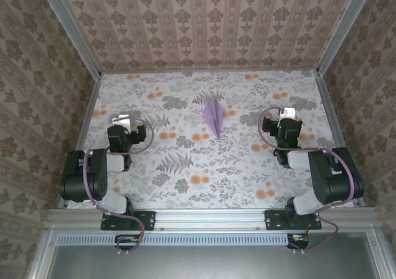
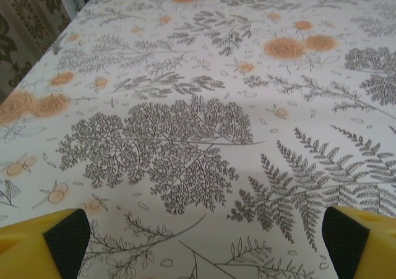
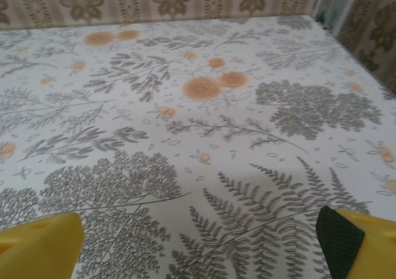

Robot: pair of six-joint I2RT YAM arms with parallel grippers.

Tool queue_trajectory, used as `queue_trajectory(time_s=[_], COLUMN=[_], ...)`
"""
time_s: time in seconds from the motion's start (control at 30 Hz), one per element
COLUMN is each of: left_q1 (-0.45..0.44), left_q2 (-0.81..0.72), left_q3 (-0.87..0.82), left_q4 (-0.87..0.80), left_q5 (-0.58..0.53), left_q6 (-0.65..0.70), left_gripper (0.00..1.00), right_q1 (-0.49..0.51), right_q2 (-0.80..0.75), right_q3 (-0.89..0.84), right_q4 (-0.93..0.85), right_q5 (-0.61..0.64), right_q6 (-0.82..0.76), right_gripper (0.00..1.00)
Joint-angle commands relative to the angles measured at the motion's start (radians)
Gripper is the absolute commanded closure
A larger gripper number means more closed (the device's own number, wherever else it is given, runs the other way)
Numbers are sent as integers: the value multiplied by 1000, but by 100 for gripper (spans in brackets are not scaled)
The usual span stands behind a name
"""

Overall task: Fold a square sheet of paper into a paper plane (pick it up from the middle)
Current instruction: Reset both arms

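The square sheet of paper lies folded into a slim lavender paper plane [image 1: 215,118] on the floral tabletop, at mid-table and a little towards the back, its narrow point towards the arms. My left gripper [image 1: 126,120] rests well to the plane's left, open, with nothing between its yellow fingers [image 2: 43,245]; only the fern print of the tabletop lies under it in the left wrist view [image 2: 204,242]. My right gripper [image 1: 286,115] is well to the plane's right, also open and empty [image 3: 204,242], and its yellow fingers [image 3: 37,248] stand far apart over the bare print.
The floral table [image 1: 204,186] is fenced by metal rails [image 1: 86,115] on the left, right and back, with patterned walls behind them. Both arm bases [image 1: 127,220] are bolted along the near edge. Open tabletop lies between each gripper and the plane.
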State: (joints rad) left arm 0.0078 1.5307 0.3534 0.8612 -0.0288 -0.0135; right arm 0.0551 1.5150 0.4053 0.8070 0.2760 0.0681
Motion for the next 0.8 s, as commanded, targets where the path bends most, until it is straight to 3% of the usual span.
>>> queue_trajectory(time_s=[0.0, 0.17, 0.77], left_q1=[4, -19, -25], left_q2=[1, 0, 6], left_q3=[30, 35, 61], left_q4=[30, 19, -25], left_q5=[6, -38, 16], left_q6=[19, 36, 63], left_gripper=[0, 0, 0], right_q1=[-6, -9, -11], right_q2=[18, 18, 12], right_q3=[-15, -11, -27], right_q4=[86, 78, 99], right_q5=[-77, -83, -125], right_q6=[-24, -21, -41], right_gripper=[0, 0, 0])
